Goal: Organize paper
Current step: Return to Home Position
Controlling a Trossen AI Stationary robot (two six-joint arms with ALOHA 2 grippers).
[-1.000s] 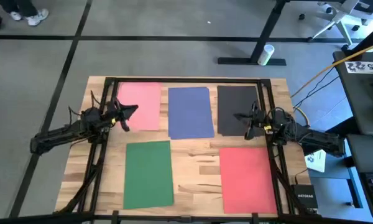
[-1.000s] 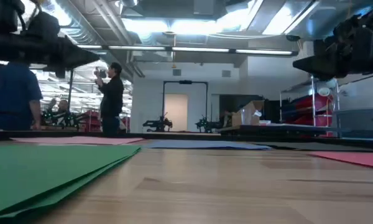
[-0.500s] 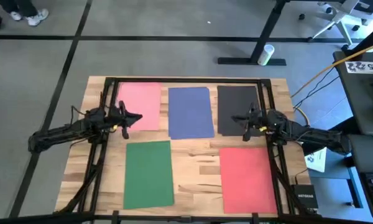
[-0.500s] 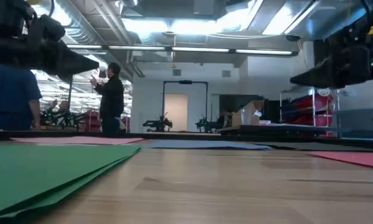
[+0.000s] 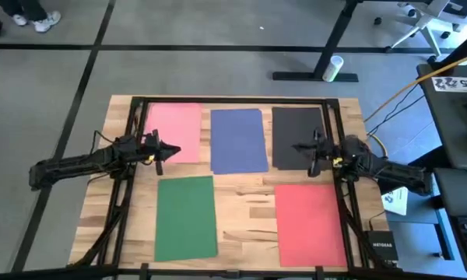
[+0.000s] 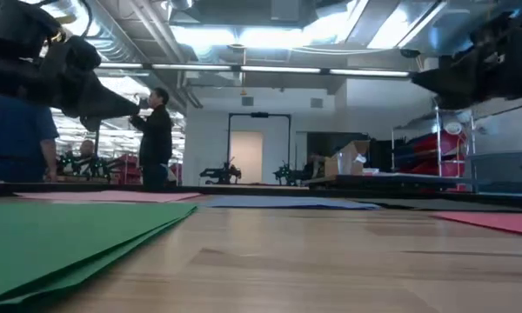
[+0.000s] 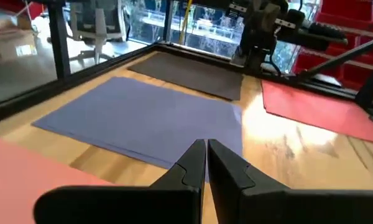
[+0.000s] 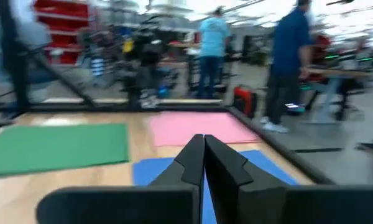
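The left claw (image 5: 173, 148) is held raised above the counter (image 5: 249, 201), its fingers pressed together with only a hairline gap and nothing gripped between them. The pink paper (image 5: 171, 128) lies directly beneath it, and the blue paper (image 5: 238, 140) is found just ahead of its tips. The green paper (image 5: 186, 217) is laid off to its side. The right claw (image 5: 298, 146) is likewise closed on nothing (its fingers are seen meeting in the right wrist view). It is held over the black paper (image 5: 292, 128) and pointed toward the blue pile. The red paper (image 5: 310, 224) lies to that claw's side, apart from the black. All five piles are laid flat and separate, and none is touched by either claw. A person (image 6: 157, 137) is seen standing in the room beyond.
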